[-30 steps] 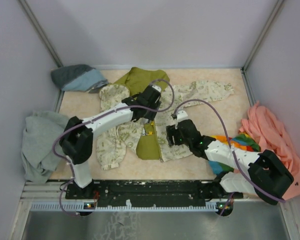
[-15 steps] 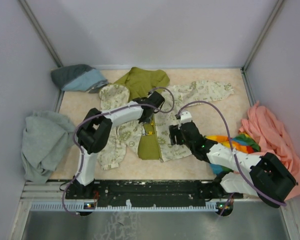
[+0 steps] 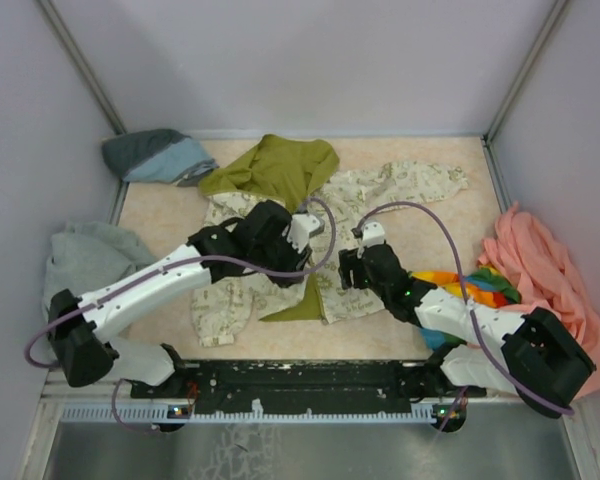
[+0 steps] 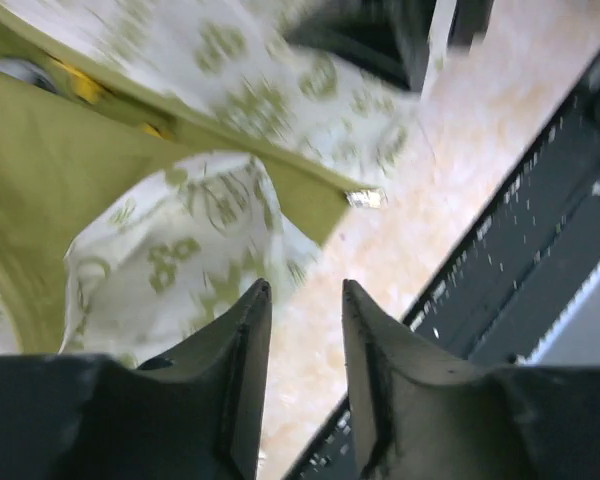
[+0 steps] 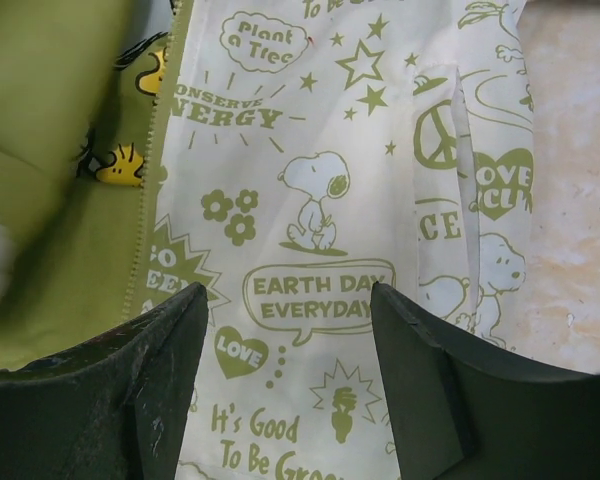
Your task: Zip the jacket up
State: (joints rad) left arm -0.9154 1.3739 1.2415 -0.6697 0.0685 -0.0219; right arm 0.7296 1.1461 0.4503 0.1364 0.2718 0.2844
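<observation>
Jacket hem sits near bench front edge. Left hand slightly parted, empty, over hem corner; right hand wide open above printed front.

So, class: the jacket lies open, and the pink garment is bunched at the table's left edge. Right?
No. The top view shows the pink garment bunched at the table's right edge; the jacket does lie open.

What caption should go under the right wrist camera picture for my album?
The right claw hangs wide open over the cream cartoon-print jacket, beside its green zipper.
</observation>
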